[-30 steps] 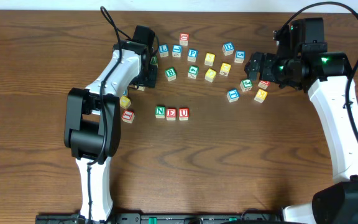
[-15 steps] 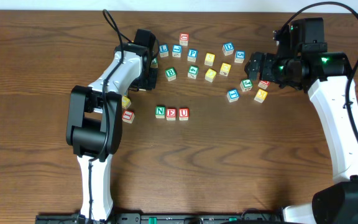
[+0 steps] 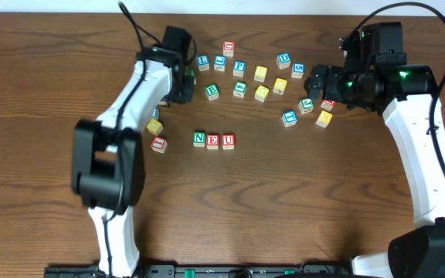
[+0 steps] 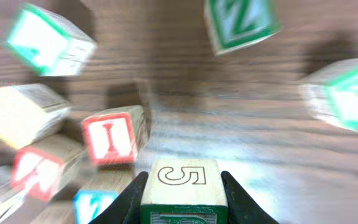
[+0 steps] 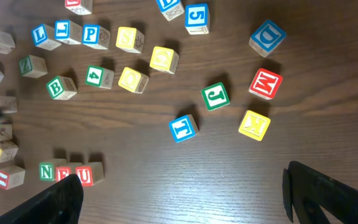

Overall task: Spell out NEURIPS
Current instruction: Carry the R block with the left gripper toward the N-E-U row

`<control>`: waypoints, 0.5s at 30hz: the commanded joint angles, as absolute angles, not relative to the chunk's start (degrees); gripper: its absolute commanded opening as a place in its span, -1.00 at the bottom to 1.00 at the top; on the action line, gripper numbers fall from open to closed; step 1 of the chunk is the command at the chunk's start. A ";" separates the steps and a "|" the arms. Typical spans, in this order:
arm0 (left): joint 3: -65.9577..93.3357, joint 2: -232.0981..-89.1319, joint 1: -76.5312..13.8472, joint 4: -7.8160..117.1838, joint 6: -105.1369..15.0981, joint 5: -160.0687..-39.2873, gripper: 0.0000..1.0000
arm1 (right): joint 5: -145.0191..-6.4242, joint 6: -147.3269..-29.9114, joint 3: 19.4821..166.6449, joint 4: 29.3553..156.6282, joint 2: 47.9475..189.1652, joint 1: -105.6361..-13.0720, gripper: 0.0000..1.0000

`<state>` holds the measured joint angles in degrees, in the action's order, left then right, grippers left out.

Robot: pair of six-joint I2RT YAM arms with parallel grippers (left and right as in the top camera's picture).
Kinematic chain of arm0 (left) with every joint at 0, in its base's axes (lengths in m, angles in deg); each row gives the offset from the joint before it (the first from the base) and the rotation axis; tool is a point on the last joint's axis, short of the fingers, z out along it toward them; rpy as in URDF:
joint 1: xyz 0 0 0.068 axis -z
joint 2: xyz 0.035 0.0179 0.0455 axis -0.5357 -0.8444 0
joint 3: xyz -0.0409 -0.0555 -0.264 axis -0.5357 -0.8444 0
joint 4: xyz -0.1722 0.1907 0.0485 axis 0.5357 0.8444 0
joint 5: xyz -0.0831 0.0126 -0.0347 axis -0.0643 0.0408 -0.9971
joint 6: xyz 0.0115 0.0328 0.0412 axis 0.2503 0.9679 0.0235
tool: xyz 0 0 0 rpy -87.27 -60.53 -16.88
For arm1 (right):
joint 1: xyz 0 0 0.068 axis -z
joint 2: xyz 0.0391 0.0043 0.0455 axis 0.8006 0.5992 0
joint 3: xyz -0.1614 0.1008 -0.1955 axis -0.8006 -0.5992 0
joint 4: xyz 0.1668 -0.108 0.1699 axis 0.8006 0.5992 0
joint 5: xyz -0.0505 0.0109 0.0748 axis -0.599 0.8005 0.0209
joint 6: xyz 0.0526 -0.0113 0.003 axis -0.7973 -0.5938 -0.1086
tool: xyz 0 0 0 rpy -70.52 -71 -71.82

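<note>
Left wrist view showed left fingers (image 4: 182, 200) clamped on a green-framed cube (image 4: 180, 177), letter unclear; right fingers (image 5: 182, 177) wide, empty. NEU row (image 3: 212, 140) sat central on the surface (image 3: 284, 201). Risk: wrong letter, or nudged row.

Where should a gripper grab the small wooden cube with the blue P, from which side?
Probably from above, pinching the near and far faces of the blue P cube: it sits letter up; a blue-lettered cube and a yellow cube flank its sides.

Wooden cube (image 4: 180, 186) with a 5 on top between the left jaws, red I cube (image 4: 112, 138) near it.
</note>
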<state>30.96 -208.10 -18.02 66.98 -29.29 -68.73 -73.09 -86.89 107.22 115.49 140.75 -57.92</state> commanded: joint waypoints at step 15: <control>31.02 -200.67 0.95 76.70 -51.89 -69.06 -0.41 | -73.11 -87.33 108.22 115.52 140.75 -58.27 0.98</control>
